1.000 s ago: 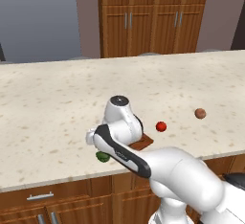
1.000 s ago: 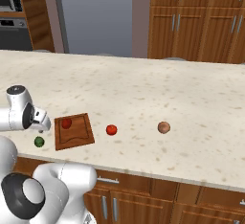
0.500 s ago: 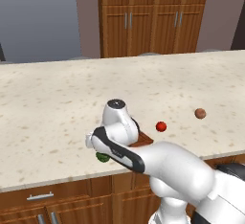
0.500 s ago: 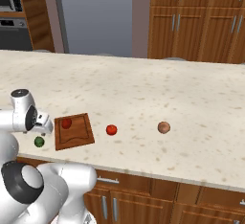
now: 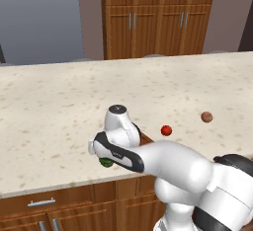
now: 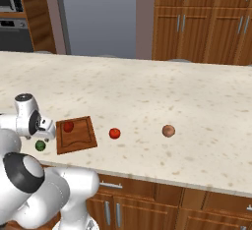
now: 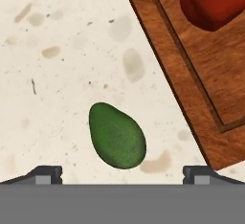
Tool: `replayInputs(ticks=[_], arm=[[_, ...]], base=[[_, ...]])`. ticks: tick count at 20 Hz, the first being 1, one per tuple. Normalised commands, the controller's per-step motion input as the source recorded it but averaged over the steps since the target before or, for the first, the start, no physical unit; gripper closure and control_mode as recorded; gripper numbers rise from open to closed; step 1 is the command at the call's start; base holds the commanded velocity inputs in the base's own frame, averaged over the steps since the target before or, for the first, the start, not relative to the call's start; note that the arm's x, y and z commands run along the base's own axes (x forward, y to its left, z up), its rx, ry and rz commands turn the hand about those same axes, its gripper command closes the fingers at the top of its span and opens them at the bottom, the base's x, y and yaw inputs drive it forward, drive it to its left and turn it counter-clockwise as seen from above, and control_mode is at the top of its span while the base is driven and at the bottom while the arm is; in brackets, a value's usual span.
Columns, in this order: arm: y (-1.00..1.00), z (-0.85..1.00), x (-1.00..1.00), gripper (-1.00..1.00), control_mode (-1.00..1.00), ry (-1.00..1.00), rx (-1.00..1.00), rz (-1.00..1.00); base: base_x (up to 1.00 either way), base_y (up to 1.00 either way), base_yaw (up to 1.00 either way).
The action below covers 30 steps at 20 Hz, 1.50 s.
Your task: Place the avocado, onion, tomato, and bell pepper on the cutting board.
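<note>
Hovering my hand [image 7: 122, 173], fingers spread wide, over the avocado [image 7: 117, 136], I judge it light, smooth, best pinched across its narrow middle.

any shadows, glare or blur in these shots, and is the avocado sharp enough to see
Hand view: avocado crisp against the pale counter, only a faint soft shadow at its edge, no glare. Left base view: even flat lighting, avocado partly hidden behind the arm. Right base view: sharp, no glare, cutting board clearly outlined.
</note>
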Motion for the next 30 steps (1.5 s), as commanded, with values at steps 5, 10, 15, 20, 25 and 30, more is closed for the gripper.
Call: replayInputs(ticks=[5,10,15,20,25,30], arm=[[0.0,-0.2,0.05,-1.0,-1.0,0.04,-0.01,0.0],[0.02,-0.21,0.07,-1.0,-1.0,0.05,0.0,0.0],[0.09,-0.21,0.13,-1.0,-1.0,0.06,-0.02,0.0],[0.11,-0.17,0.15,-1.0,-1.0,0.04,-0.03,0.0],[0.09,-0.13,0.1,1.0,-1.0,0.01,-0.04,0.0],[0.04,-0.05,-0.03,1.0,-1.0,0.0,-0.03,0.0]], base=[[0.0,0.0,0.0],[0.0,0.0,0.0],[0.0,0.0,0.0],[0.0,0.0,0.0],[0.0,0.0,0.0],[0.0,0.0,0.0]])
